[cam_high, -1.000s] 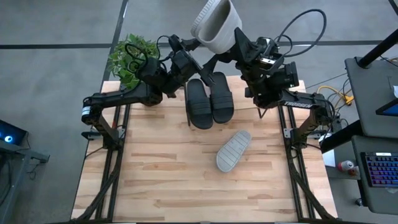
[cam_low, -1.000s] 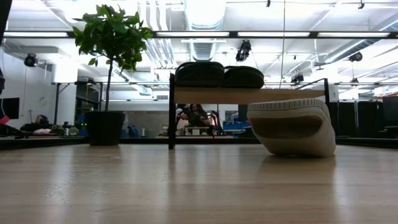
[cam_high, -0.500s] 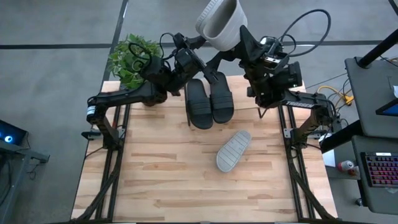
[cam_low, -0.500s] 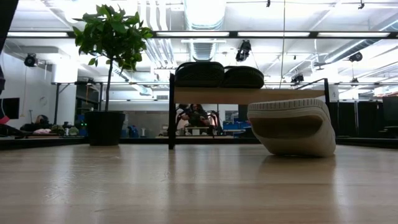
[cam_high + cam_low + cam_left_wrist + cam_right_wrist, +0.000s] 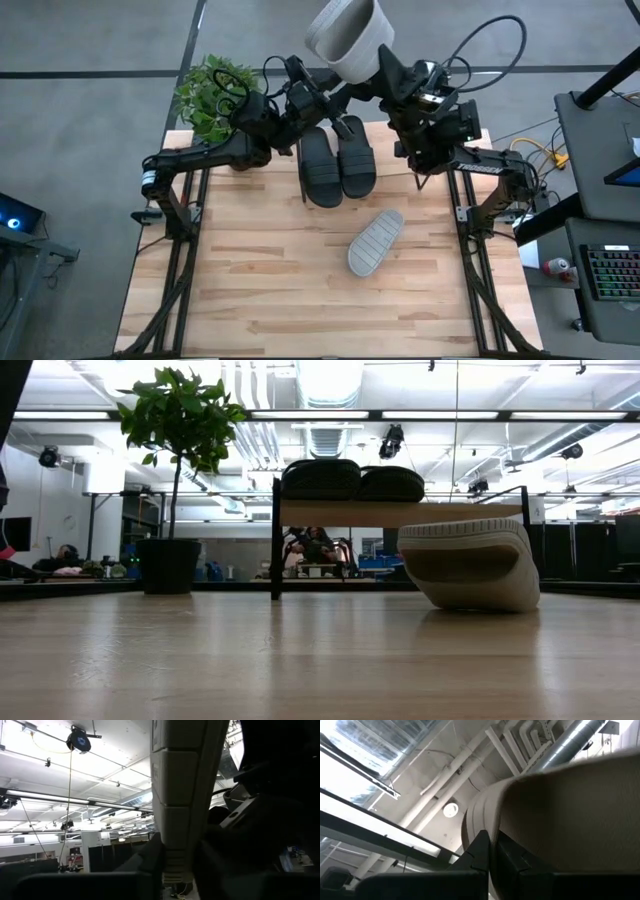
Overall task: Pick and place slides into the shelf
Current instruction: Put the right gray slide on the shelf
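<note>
High view: a light wooden table (image 5: 250,280) fills the lower centre of the frame, with grey floor around it and a potted plant (image 5: 208,92) at its upper left corner. The black pair of slides (image 5: 337,162) lies side by side at upper centre on the shelf (image 5: 304,190) (mostly hidden beneath them). One pale slide (image 5: 376,241) rests sole-up on the bare table just right of centre, well apart from the shelf. A second pale slide (image 5: 348,38) is raised at the top centre; the right gripper (image 5: 382,72) is clamped on its edge, and the left gripper (image 5: 318,88) meets it from the left, pinching its other edge. Low view: the table surface spans the lower half; the shelf (image 5: 400,513) stands at centre with the black pair on top, the sole-up pale slide (image 5: 470,563) at centre right before it, the plant (image 5: 172,470) at upper left, and a bright hall with ceiling ducts and lights behind. Left wrist view: the ribbed pale sole (image 5: 182,795) runs down the centre, its lower end between the dark fingers (image 5: 150,865). Right wrist view: the pale slide (image 5: 560,815) fills the right side, gripped by closed fingers (image 5: 482,851) at bottom centre, with ceiling pipes beyond.
</note>
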Action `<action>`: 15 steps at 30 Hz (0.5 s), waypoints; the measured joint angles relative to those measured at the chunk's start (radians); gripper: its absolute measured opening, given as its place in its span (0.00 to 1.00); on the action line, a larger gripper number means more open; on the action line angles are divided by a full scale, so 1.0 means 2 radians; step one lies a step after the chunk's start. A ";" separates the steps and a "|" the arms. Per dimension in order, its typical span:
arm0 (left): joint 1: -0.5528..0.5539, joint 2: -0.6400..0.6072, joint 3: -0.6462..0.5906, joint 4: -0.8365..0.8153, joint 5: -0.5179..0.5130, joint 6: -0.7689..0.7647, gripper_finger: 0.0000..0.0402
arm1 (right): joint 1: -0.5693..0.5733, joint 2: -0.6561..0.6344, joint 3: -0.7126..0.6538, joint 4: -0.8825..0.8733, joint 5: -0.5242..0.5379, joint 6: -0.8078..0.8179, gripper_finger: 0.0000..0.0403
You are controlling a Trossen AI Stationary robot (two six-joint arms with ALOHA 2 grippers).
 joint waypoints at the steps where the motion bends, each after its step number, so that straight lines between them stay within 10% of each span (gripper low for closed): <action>1: 0.000 0.000 0.000 -0.001 0.000 -0.001 0.12 | 0.000 0.001 0.000 0.000 -0.002 0.000 0.02; 15: 0.000 -0.002 -0.001 -0.011 -0.013 -0.013 0.08 | 0.000 0.001 -0.001 0.001 -0.022 -0.002 0.07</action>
